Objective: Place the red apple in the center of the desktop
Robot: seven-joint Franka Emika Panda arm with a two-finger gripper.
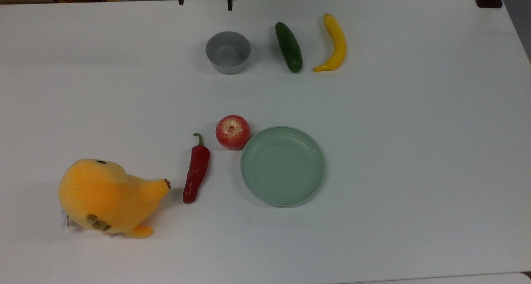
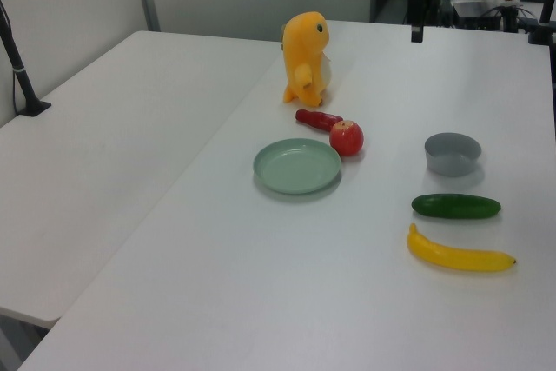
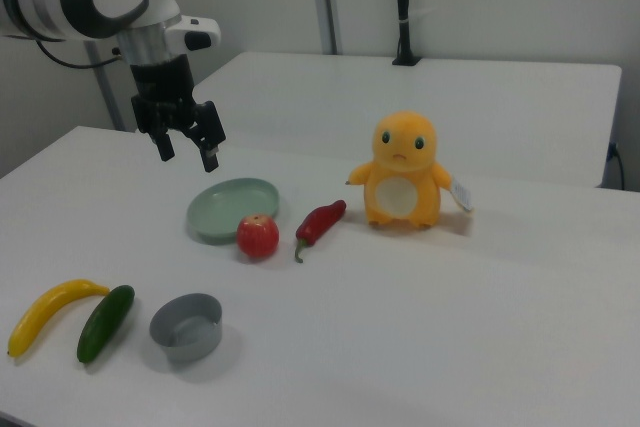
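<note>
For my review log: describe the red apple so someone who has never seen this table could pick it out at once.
On the white desktop, find the round pale green plate near the middle. The red apple sits against the plate's rim on the top view's upper left, between it and the long red chili pepper. It is round and glossy with a pale speckled top, unlike the slender chili.

My gripper (image 3: 187,150) is black under a white wrist. The apple (image 1: 232,131) is glossy red with a pale yellow speckled top, on the white table (image 1: 415,151). The plate (image 1: 283,165) is pale green, the chili (image 1: 196,171) dark red with a green stem, the bowl (image 1: 228,52) grey, the cucumber (image 1: 289,47) dark green, the banana (image 1: 334,42) yellow, the plush toy (image 1: 105,197) orange.
</note>
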